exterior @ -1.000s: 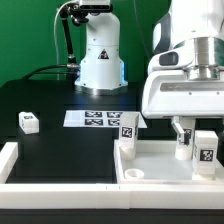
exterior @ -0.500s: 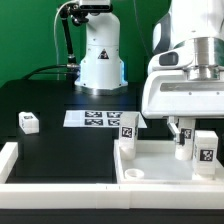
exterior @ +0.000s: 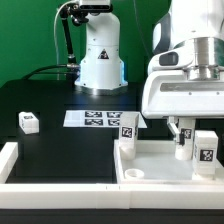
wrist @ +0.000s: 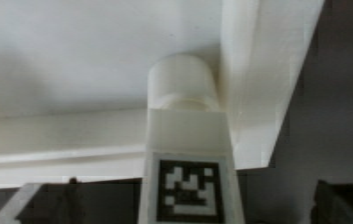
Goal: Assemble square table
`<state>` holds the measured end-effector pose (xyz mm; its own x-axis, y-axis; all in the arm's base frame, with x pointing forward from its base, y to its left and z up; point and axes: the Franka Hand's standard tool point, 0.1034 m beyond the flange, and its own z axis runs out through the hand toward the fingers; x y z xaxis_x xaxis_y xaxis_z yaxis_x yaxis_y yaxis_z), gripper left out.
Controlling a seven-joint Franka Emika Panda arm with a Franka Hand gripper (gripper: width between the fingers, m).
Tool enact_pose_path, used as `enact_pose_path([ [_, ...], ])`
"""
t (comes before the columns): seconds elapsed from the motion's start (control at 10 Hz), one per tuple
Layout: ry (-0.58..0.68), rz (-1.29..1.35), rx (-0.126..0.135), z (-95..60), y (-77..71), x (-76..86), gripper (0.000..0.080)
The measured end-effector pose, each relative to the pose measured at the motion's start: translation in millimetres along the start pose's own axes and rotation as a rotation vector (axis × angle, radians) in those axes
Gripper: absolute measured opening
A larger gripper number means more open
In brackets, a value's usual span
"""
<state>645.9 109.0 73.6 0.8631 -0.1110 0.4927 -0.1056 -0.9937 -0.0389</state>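
Observation:
The white square tabletop [exterior: 160,165] lies at the exterior view's lower right, rim up. A tagged white leg [exterior: 183,147] stands in a far corner socket, right under my gripper [exterior: 184,135]. In the wrist view this leg [wrist: 191,120] runs from between my fingers to the tabletop's corner [wrist: 84,70]. The fingers [wrist: 40,203] stand either side of it with dark gaps, so my gripper [wrist: 194,208] looks open around the leg. Another tagged leg [exterior: 206,150] stands beside it, one [exterior: 128,126] at the tabletop's left corner. A loose leg [exterior: 28,122] lies far left.
The marker board [exterior: 95,118] lies flat on the black table behind the tabletop. A long low white border wall [exterior: 40,170] runs along the front and left. The arm's white base [exterior: 100,60] stands at the back.

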Motion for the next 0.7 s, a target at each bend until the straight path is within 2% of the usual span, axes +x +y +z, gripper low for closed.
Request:
enact_pose_path([
  [0.2,-0.112,0.018,-0.005,-0.4,0.8,9.3,0.0648],
  [0.5,-0.445,0.065,-0.022,2.8,11.8,17.3,0.0648],
  [0.7,-0.556,0.092,-0.024,-3.2,11.5,24.9,0.0648],
])
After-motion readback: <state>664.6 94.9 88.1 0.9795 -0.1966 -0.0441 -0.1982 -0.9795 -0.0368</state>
